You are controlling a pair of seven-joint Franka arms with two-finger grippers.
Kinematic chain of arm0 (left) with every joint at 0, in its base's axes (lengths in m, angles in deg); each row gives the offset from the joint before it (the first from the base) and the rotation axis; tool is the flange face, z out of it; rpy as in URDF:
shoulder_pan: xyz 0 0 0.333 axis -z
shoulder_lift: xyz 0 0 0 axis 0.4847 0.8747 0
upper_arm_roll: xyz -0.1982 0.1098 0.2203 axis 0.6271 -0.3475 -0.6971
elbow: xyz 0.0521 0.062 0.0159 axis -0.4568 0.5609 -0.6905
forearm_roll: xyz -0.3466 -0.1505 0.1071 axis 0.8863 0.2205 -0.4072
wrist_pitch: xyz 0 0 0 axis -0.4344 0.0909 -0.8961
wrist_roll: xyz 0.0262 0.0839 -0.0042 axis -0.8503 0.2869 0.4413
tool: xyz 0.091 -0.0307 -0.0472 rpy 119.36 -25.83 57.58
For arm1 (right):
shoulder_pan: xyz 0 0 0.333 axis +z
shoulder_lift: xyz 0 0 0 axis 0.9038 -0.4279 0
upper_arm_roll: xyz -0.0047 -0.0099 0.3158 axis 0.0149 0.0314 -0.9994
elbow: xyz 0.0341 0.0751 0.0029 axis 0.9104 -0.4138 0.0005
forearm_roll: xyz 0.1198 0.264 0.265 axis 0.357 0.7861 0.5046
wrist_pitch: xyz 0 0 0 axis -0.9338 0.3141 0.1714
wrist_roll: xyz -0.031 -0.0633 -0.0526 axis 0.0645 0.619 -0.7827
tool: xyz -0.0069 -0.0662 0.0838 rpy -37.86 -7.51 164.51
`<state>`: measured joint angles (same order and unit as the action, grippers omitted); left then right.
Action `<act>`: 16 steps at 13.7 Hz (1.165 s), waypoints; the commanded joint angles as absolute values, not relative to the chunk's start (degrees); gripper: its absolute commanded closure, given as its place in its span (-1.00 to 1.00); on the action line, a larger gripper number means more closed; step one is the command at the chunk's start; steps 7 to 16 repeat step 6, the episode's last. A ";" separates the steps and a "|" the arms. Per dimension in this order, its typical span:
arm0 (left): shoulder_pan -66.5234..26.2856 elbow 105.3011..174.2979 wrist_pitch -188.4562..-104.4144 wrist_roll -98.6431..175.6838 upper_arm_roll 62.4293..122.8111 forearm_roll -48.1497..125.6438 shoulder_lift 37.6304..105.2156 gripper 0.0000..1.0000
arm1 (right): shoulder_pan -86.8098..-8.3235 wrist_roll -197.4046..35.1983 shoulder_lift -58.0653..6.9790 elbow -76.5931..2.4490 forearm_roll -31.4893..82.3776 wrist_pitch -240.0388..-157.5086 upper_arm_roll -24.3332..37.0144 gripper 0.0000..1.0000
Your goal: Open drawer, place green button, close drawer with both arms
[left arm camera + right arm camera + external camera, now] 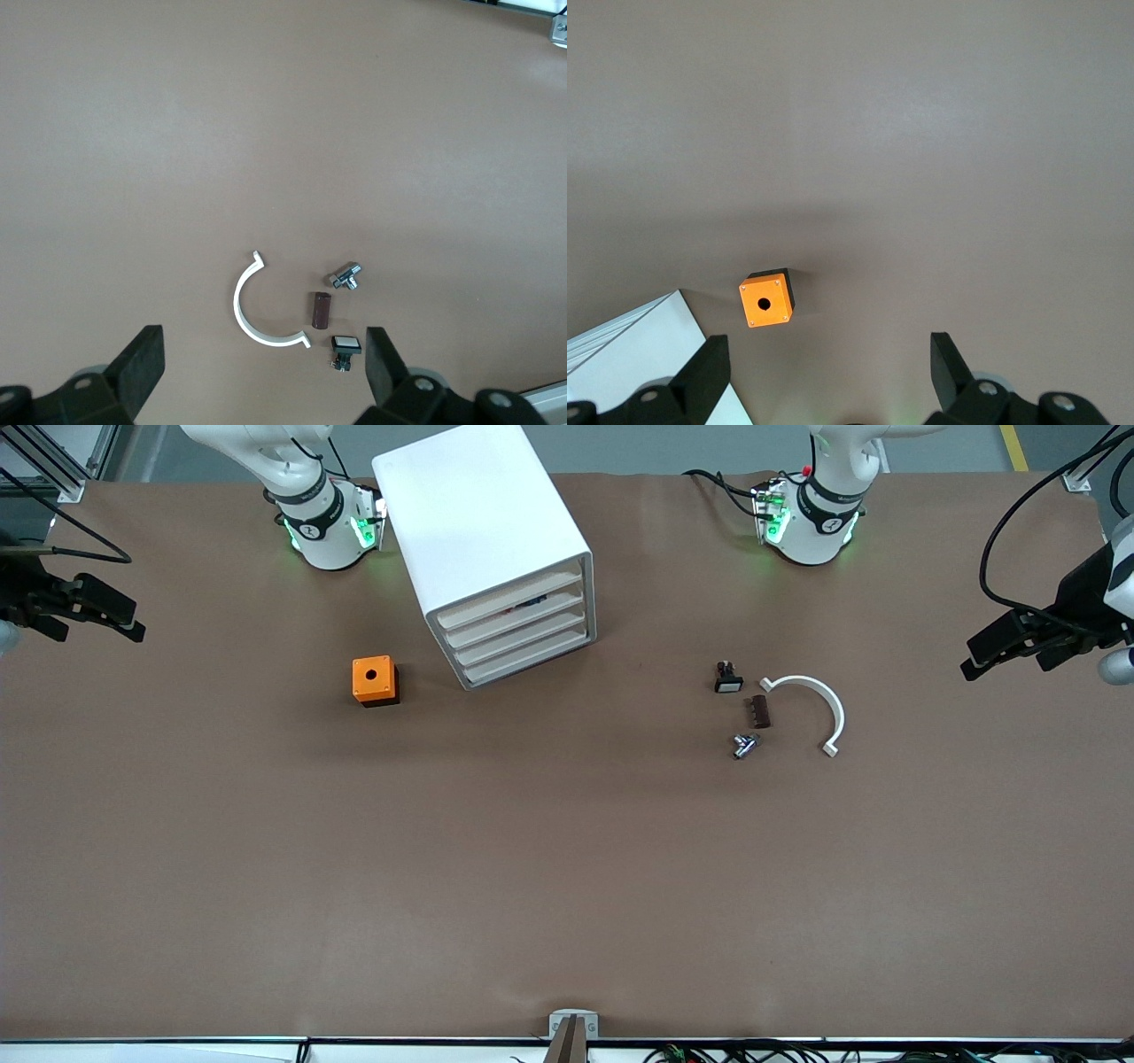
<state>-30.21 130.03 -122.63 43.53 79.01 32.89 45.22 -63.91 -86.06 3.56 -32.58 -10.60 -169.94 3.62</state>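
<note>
Left hand (pixel 974 657) at three o'clock and right hand (pixel 133 622) at nine hang open and empty; the drawer (pixel 530 657) is probably light, slick plastic, best hooked at its front lip.

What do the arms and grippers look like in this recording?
Both arms are white, rounded, with black bands and green lights near the bases. Black cables run along them. The left gripper and right gripper are black, with two blocky fingers.

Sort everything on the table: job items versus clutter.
Job: lowest drawer of the white cabinet; button, apparently the small black white-faced part; left gripper and right gripper, open, waiting above the table's ends.
Clutter: orange box; silvery metal part; brown block; white curved clip.
</note>
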 commanded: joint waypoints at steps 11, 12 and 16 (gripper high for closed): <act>-29.87 128.42 -121.38 42.62 78.60 31.60 46.07 -0.99 | -63.61 -86.05 4.78 -33.59 -10.43 -170.08 3.62 -1.00; -29.87 128.42 -121.38 42.62 78.60 31.60 46.07 -0.99 | -63.61 -86.05 4.78 -33.59 -10.43 -170.08 3.62 -1.00; -29.87 128.42 -121.38 42.62 78.60 31.60 46.07 -0.99 | -63.61 -86.05 4.78 -33.59 -10.43 -170.08 3.62 -1.00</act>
